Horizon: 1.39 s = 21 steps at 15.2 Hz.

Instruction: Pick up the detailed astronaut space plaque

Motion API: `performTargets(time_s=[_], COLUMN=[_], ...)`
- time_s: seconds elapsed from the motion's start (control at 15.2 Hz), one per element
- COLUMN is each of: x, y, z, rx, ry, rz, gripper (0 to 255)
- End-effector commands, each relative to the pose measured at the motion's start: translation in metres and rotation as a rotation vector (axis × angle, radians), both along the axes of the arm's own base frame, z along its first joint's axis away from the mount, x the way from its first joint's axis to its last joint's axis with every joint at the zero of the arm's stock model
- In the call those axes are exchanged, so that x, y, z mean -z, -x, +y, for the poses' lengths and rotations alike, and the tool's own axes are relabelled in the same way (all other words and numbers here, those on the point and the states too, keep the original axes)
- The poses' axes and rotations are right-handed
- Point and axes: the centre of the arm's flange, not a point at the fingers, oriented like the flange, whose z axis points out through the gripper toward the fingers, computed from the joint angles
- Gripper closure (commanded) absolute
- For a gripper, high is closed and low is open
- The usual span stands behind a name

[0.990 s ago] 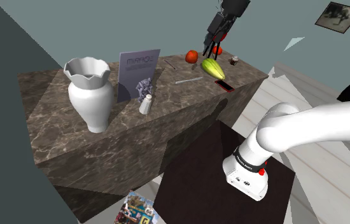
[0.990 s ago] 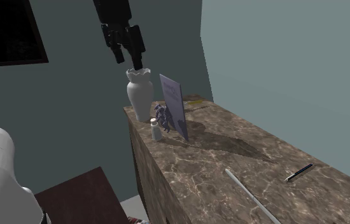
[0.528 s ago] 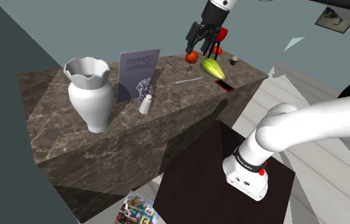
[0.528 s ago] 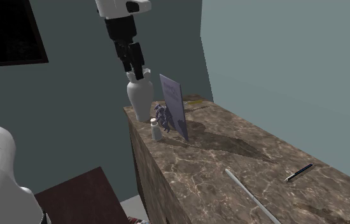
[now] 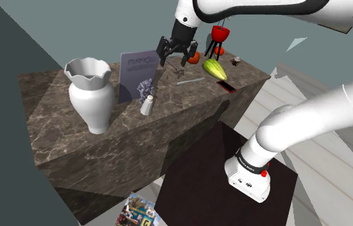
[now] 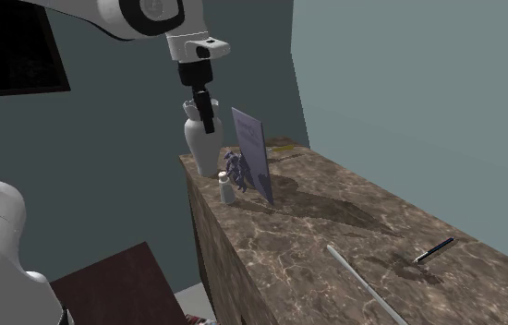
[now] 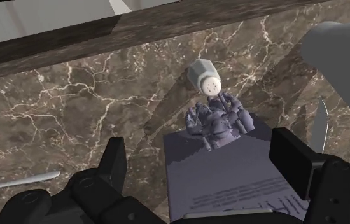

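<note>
The plaque [image 5: 138,73] is a grey-purple upright panel with lettering and a small astronaut figure [image 5: 145,86] at its foot. It stands on the dark marble counter [image 5: 104,138], also in the second exterior view as the plaque [image 6: 253,150] with the figure [image 6: 236,168]. My black gripper [image 5: 177,59] hovers open in the air just to the shoulder view's right of the plaque's top. In the wrist view the plaque [image 7: 231,178] lies between my spread fingers [image 7: 115,160], untouched, with the figure [image 7: 218,121] beyond them. The gripper [image 6: 207,118] holds nothing.
A white vase [image 5: 90,93] stands at the shoulder view's left of the plaque. A white shaker [image 5: 147,104] sits before the figure. Further right lie a thin rod [image 5: 190,81], a pen [image 6: 434,249], a tomato [image 5: 195,57], a green fruit [image 5: 214,69], a red phone [image 5: 226,86].
The arm has swung toward the shoulder view's left and lower, from above the fruit to beside the plaque's top. The fingers stay open. Nothing on the counter moved.
</note>
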Motion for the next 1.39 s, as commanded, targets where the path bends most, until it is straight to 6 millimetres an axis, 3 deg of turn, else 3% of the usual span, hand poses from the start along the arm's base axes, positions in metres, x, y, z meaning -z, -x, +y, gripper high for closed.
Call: performTargets(time_s=[0.0, 0.59, 1.19, 1.25, 1.32], x=[0.019, 0.097, 0.137, 0.137, 0.136], y=[-0.017, -0.105, -0.105, -0.104, -0.104], z=[0.011, 0.051, 0.051, 0.051, 0.052], rx=[0.079, 0.399, 0.398, 0.398, 0.398], ry=[-0.003, -0.008, -0.008, -0.008, -0.008], rz=[0.012, 0.067, 0.067, 0.067, 0.067], gripper=[0, 0, 0, 255, 255])
